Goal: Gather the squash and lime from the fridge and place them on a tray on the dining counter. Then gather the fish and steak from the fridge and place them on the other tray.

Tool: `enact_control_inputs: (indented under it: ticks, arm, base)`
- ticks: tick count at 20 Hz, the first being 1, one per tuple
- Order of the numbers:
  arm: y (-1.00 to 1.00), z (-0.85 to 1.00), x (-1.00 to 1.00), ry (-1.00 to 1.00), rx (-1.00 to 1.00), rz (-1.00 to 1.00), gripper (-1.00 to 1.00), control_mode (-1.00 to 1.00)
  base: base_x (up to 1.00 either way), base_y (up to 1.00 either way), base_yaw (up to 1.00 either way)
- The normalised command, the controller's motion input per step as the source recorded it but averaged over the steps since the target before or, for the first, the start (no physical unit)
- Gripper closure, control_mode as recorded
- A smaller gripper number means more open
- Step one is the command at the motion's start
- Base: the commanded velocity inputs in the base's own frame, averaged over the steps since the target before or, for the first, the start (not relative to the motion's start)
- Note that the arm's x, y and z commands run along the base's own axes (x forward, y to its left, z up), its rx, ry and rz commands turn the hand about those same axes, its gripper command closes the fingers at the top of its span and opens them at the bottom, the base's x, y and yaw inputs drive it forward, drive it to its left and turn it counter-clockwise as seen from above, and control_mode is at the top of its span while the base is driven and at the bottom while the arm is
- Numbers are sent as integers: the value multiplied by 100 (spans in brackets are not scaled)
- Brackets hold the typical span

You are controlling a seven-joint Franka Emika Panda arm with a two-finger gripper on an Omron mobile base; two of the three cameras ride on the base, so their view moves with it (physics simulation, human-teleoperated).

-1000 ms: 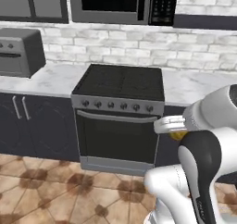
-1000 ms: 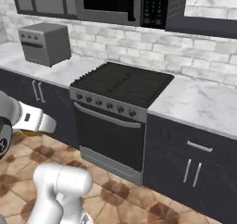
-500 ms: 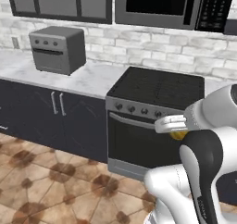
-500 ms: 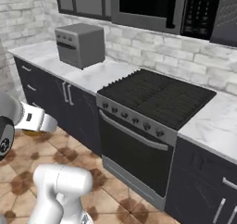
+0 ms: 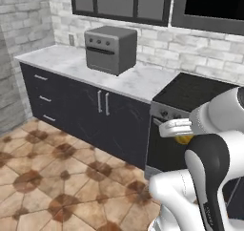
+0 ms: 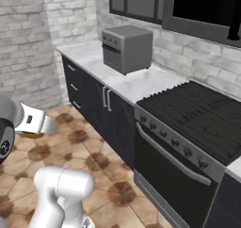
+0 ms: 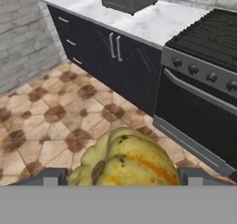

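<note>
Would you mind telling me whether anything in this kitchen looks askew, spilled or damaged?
Nothing stands out. The toaster oven sits square on the counter, the stove door is shut, and the floor shows no spill. The squash sits whole between the gripper fingers.

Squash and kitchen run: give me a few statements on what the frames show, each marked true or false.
1. The squash sits between the jaws of the gripper. True.
2. The toaster oven stands on the floor. False: it stands on the marble counter, left of the stove.
3. The squash is plain green. False: it is yellow with orange streaks and a greenish tinge.
4. The cabinets under the counter are dark with silver handles. True.
5. The stove's oven door hangs open. False: it is shut.
</note>
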Motion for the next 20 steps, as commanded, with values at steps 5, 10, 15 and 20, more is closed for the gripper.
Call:
enact_control_inputs:
  ticks: [5,10,15,20]
  arm:
    - [0,0,0,0,0,0,100,100]
    - [0,0,0,0,0,0,100,100]
    - [0,0,0,0,0,0,100,100]
    - [0,0,0,0,0,0,100,100]
  base:
    - [47,19,44]
    - [48,21,43]
    - [51,20,42]
    - [50,8,44]
